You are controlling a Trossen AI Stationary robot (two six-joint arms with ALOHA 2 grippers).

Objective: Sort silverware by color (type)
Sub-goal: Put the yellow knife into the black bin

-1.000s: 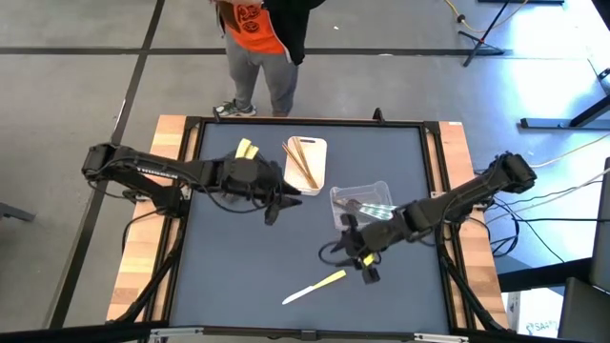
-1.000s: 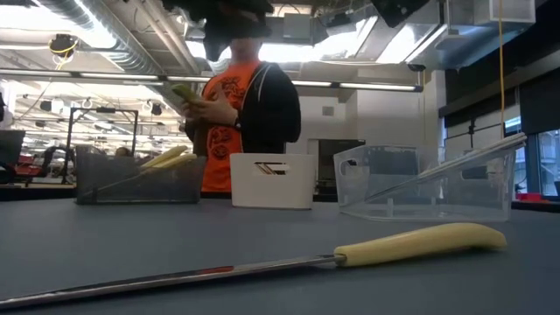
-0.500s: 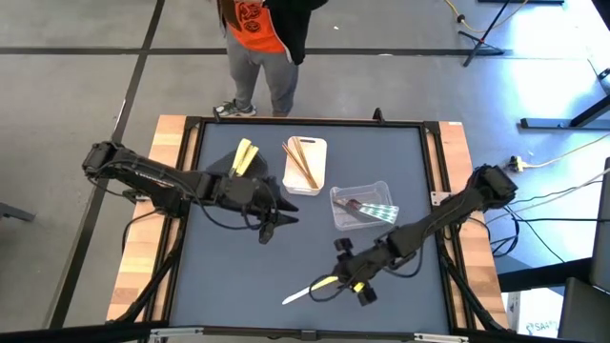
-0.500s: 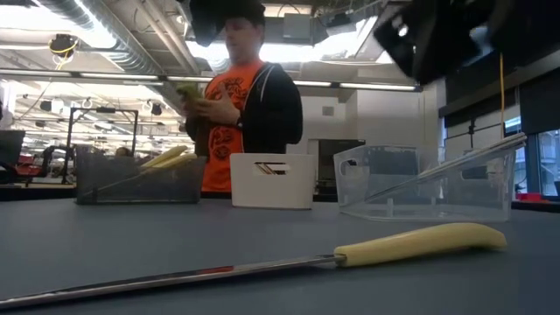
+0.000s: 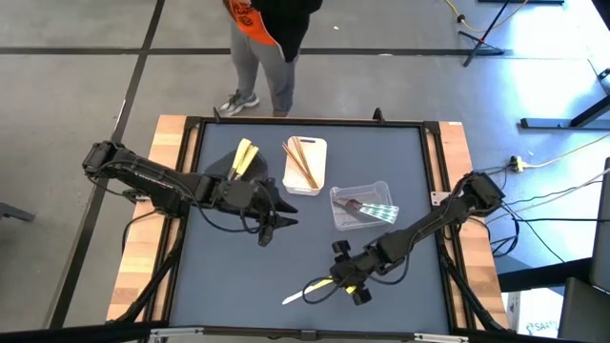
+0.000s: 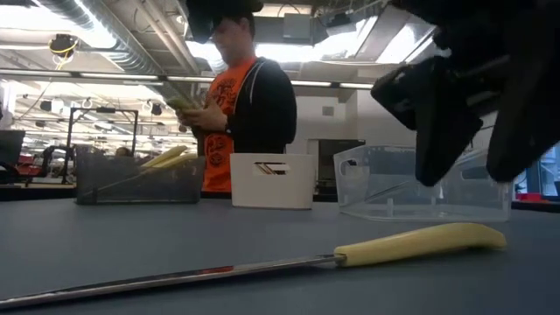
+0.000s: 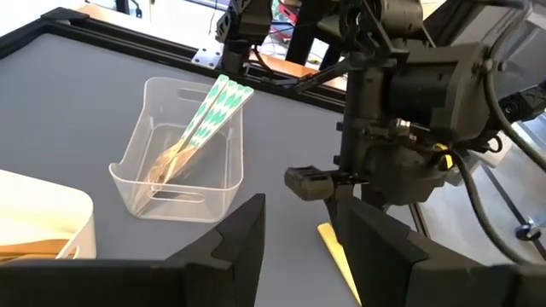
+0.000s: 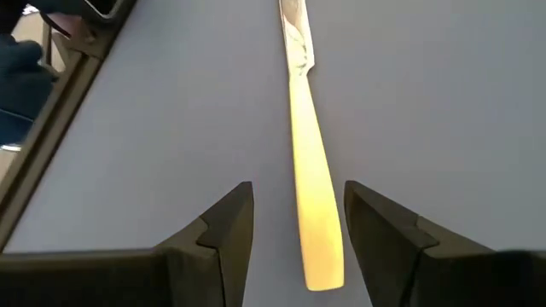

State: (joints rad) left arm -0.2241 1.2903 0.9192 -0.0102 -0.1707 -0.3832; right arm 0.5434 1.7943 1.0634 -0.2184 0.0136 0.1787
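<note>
My right gripper (image 5: 345,286) hangs low over the front of the table (image 5: 229,276), fingers (image 8: 223,223) spread apart with nothing between them, lined up over the pale yellow handle of the knife (image 8: 309,183). That knife lies flat on the dark mat, blade pointing toward the front left corner; in the low view its handle (image 6: 420,241) rests on the surface with my gripper just above it. My left gripper (image 5: 270,230) waits near the middle of the table, fingers parted and empty. Behind it stand the black tray (image 5: 244,158) with yellow pieces, the white tray (image 5: 303,165) with orange-brown ones, and the clear tray (image 5: 360,206) holding green-and-white-handled ones. A person (image 6: 241,109) stands beyond the far edge
</note>
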